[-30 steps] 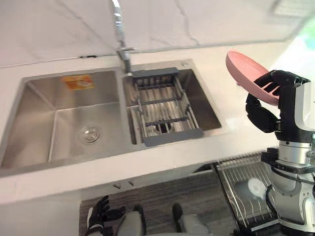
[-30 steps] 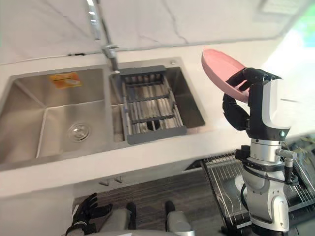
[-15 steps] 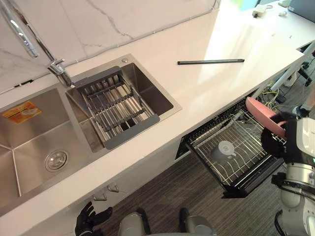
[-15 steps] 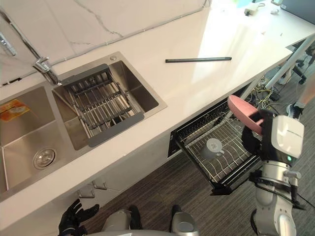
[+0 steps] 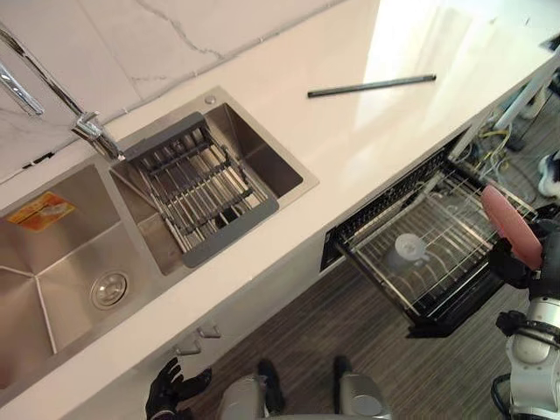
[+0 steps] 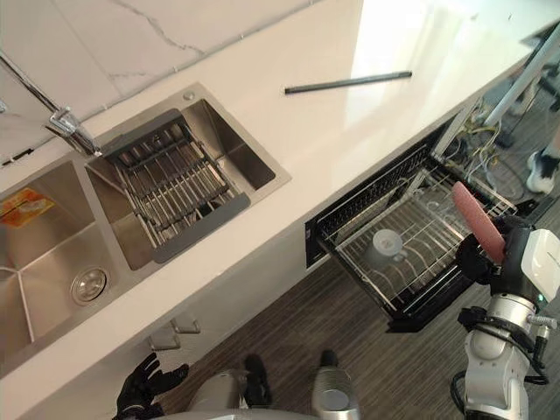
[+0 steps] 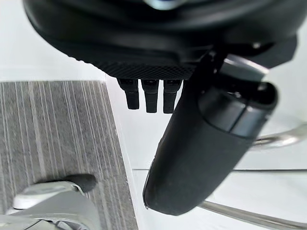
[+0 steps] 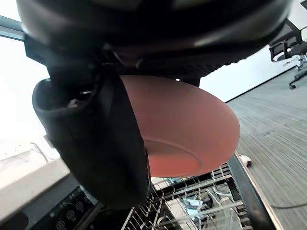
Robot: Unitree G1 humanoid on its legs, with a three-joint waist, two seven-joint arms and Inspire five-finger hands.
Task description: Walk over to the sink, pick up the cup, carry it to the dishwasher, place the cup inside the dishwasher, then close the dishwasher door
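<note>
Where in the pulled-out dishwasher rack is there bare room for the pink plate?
The rack looks bare except for the upturned cup toward its sink-side end; the widest free stretch lies between the cup and the right hand holding the plate.

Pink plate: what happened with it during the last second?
The right hand carried the pink plate from beside the sink to the open dishwasher rack, without letting go. The cup in the rack stayed put; the low-hanging left hand shifted sideways.
</note>
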